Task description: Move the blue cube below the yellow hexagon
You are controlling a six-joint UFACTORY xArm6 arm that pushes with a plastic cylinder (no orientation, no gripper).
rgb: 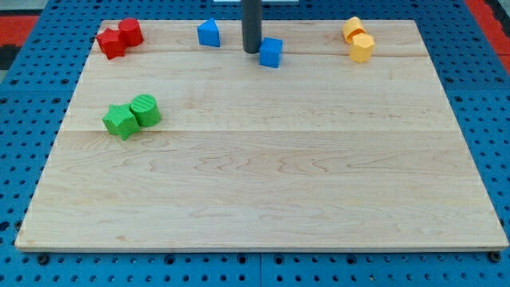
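Blue plastic cube [271,52] sits at the top middle of the pale wooden board [263,191], well apart from the yellow hexagon block [362,47] at the view's right. My tip [252,52] holds nothing; it stands just beside the cube's left face. I judge most of the push remains.

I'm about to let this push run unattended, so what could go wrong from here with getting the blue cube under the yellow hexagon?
My tip sits against the blue cube on its left side, so an off-centre push could spin it away. The yellow hexagon touches a second yellow block; overshooting right could knock both. The cube is level with the hexagon, not below it, so a straight push likely hits it.
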